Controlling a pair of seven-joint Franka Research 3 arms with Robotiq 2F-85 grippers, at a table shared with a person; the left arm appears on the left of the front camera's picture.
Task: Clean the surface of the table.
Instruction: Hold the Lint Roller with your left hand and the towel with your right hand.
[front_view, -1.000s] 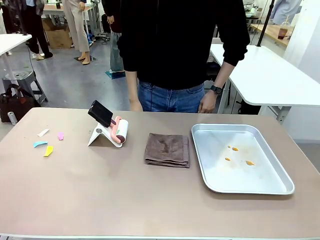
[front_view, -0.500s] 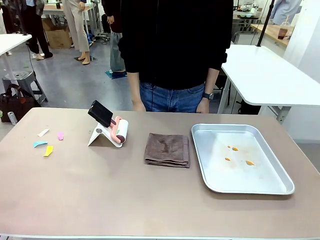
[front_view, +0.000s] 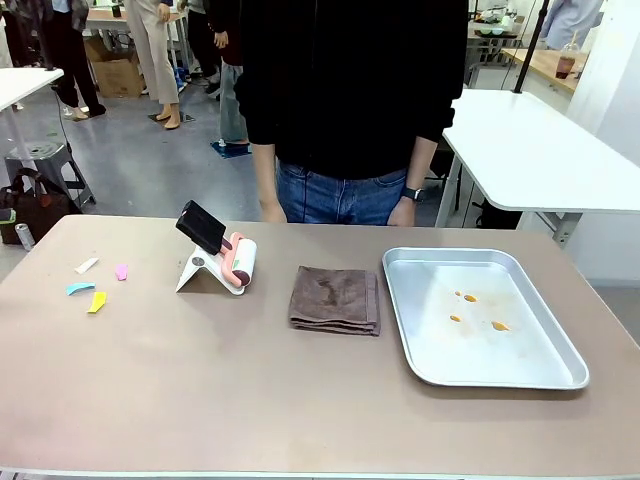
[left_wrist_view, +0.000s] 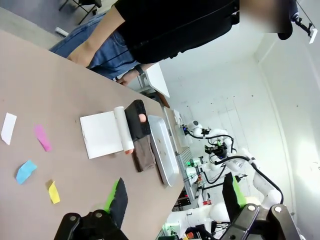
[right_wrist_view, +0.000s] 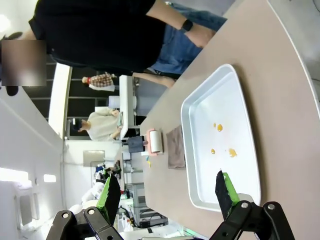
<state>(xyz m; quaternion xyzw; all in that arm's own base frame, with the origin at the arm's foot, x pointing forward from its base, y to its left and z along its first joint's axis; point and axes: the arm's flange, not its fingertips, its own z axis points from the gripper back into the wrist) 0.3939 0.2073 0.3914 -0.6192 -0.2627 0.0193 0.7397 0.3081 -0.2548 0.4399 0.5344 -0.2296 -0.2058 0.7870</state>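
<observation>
The beige-brown table (front_view: 200, 390) fills the front view, and a person in a black top and jeans stands at its far edge. Several small coloured paper scraps (front_view: 97, 285) lie at its left end. A pink lint roller (front_view: 232, 262) rests on a white stand left of centre, next to a folded brown cloth (front_view: 335, 298). My left gripper (left_wrist_view: 175, 197) hangs open above the table (left_wrist_view: 50, 100), nothing between its green pads, with the scraps (left_wrist_view: 30, 165) ahead of it. My right gripper (right_wrist_view: 167, 192) is open too, with the tray (right_wrist_view: 215, 100) ahead of it.
A shallow silver tray (front_view: 450, 350) with a few orange spots (front_view: 478, 312) sits on the table's right side. The person's hands hang just beyond the far edge. White-topped tables stand behind at the right and far left. Bare tabletop stretches along the front.
The person's arm at picture right has drawn in closer to the body. Nothing on the table has moved.
</observation>
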